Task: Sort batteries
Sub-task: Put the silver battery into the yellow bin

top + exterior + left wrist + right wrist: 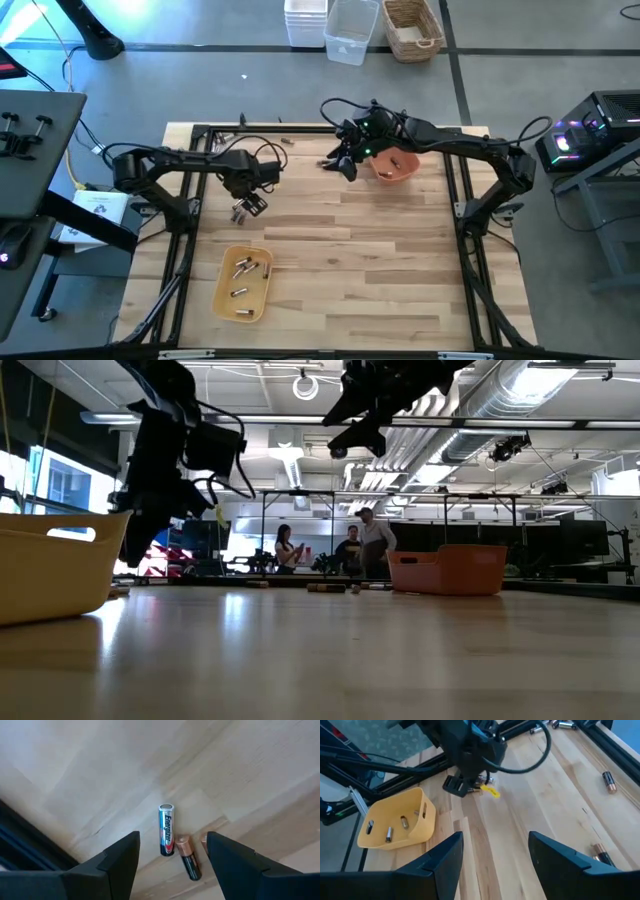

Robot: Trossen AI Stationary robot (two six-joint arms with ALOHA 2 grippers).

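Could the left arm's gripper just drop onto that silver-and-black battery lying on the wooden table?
Probably yes: the left gripper hangs open above the silver-and-black battery, nothing between, though a copper-topped battery touches it.

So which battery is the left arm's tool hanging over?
Find the yellow tray near the table's front edge, then the left tool hanging open beyond it. Beneath it lies the Energizer battery, silver and black, beside a copper-topped battery.
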